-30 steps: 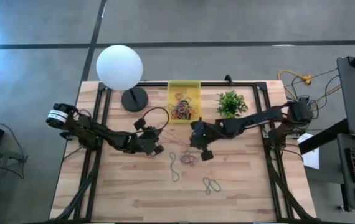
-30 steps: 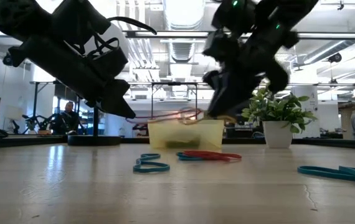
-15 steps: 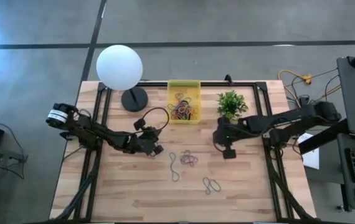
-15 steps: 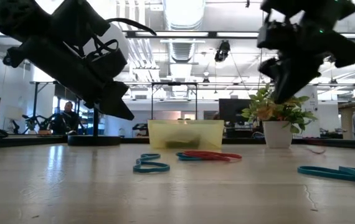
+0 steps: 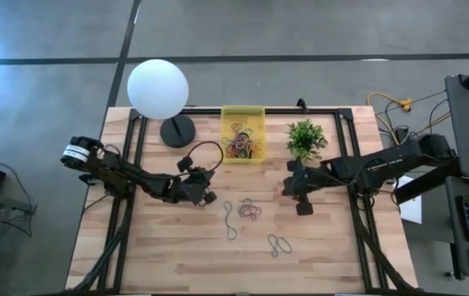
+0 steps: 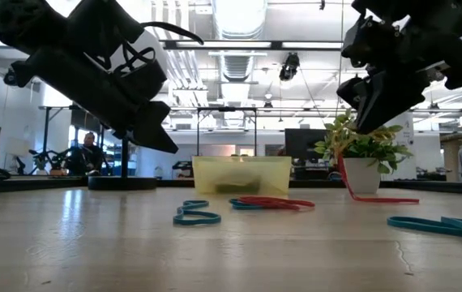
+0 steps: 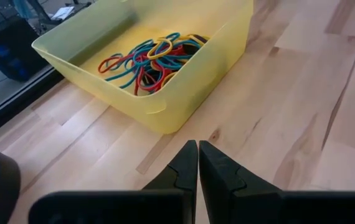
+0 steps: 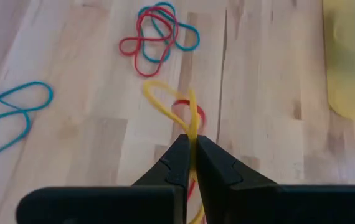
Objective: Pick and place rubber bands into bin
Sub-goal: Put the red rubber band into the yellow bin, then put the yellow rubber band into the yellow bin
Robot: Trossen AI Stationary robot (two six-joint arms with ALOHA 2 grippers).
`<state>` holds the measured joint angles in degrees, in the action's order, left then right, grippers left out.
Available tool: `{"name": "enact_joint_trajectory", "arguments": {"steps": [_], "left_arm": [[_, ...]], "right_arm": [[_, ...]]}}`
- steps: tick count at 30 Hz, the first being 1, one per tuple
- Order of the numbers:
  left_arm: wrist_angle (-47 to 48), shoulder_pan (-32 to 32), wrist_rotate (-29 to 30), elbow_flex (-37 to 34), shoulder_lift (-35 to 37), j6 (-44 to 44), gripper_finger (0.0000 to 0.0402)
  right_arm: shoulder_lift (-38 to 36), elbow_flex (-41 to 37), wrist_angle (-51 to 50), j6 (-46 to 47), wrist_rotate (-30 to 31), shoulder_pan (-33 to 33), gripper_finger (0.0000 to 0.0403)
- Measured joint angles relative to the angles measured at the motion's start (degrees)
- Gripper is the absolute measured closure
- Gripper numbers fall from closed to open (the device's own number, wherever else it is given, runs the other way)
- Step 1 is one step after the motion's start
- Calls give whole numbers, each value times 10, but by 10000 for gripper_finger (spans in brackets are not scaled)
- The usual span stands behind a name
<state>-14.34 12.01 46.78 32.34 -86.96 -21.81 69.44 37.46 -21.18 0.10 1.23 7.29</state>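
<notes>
Right tool (image 8: 190, 146) moved off bin (image 5: 243, 115), clamping yellow band (image 8: 165, 102); red band (image 8: 193, 115) half hidden

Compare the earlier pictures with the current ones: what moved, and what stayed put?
The right gripper swung away from the bin to the table's right side, pinching yellow and red rubber bands. The left gripper, the bin and the loose bands stayed put.

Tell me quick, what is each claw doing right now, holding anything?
Left gripper: closed, empty, hovering near the yellow bin.
Right gripper: closed on a yellow rubber band, with a red one dangling too.
</notes>
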Motion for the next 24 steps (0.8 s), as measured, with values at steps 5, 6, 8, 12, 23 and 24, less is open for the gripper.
{"name": "enact_joint_trajectory", "arguments": {"steps": [5,6,8,12,23,24], "left_arm": [[-1,0,0,0,0,1,402],[-1,0,0,0,0,1,402],[-1,0,0,0,0,1,402],[-1,0,0,0,0,1,402],[-2,0,0,0,0,2,402],[-2,0,0,0,0,2,402]], "right_arm": [[9,0,10,-5,-4,0,371],[9,-1,13,-5,-5,0,364],[11,-2,32,-5,-12,0,345],[15,-3,39,-4,-15,0,306],[73,-9,49,-9,-13,0,273],[85,-10,59,-13,-12,-1,275]]}}
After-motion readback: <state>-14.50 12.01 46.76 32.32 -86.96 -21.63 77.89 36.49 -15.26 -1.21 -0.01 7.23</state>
